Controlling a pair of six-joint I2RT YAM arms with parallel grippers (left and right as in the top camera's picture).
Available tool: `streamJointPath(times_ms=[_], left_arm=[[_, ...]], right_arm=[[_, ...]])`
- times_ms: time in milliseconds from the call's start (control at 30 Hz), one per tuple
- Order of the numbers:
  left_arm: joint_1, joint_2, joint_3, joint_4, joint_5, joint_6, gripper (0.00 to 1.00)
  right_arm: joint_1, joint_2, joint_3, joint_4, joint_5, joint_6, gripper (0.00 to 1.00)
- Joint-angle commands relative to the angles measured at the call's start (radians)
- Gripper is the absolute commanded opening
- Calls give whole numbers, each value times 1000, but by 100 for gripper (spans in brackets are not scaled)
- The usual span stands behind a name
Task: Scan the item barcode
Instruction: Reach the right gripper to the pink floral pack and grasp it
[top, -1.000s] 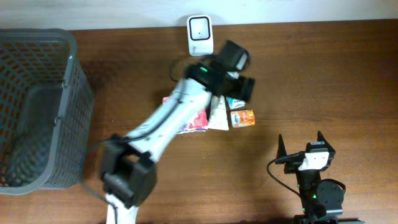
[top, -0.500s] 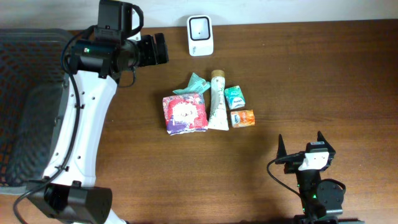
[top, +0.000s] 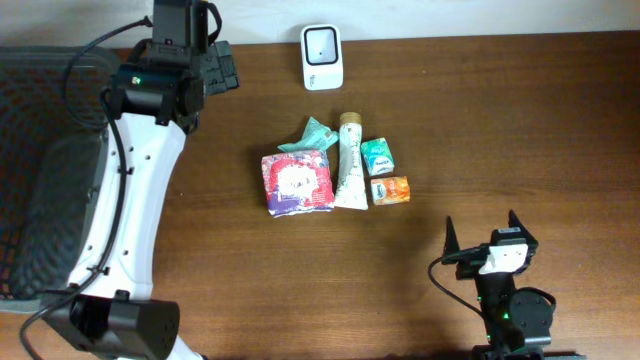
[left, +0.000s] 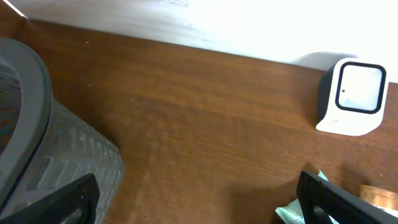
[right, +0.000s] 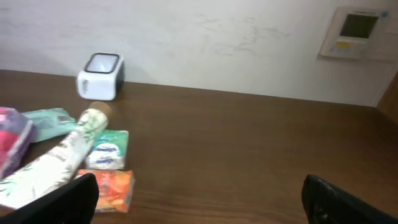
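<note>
Tube (top: 349, 165) lies near the scanner (top: 322, 43), long axis pointing roughly at it. Left end effector (top: 222, 68), open and empty, stands left of the scanner. Right end effector (top: 483, 230), likewise open and empty, is well to the right of the tube.

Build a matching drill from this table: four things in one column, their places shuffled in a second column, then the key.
Things
1. scanner
2. basket
3. orange box
4. pink packet

Places
A. just left of the tube
B. at the left end of the table
C. alone at the table's far edge
D. right of the tube's flat end, nearer the robot than the teal box

Pairs: 1-C, 2-B, 3-D, 4-A
</note>
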Motion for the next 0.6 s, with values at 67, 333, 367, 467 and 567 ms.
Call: streamJointPath(times_ms=[67,333,367,467,567], left_arm=[[4,0,4,3,-7,12,99],[4,0,5,3,-7,12,99],[4,0,4,3,-6,12,99],[4,0,4,3,-6,12,99],[4,0,4,3,-6,12,99]], right_arm=[[7,-7,-7,203,-868,-3,99],[6,-6,24,857,-741,-3,99],[6,-6,63,856,-676,-3,99],[5,66,261,738,-586,-19,99],[5,271,504,444,-715,-126,99]])
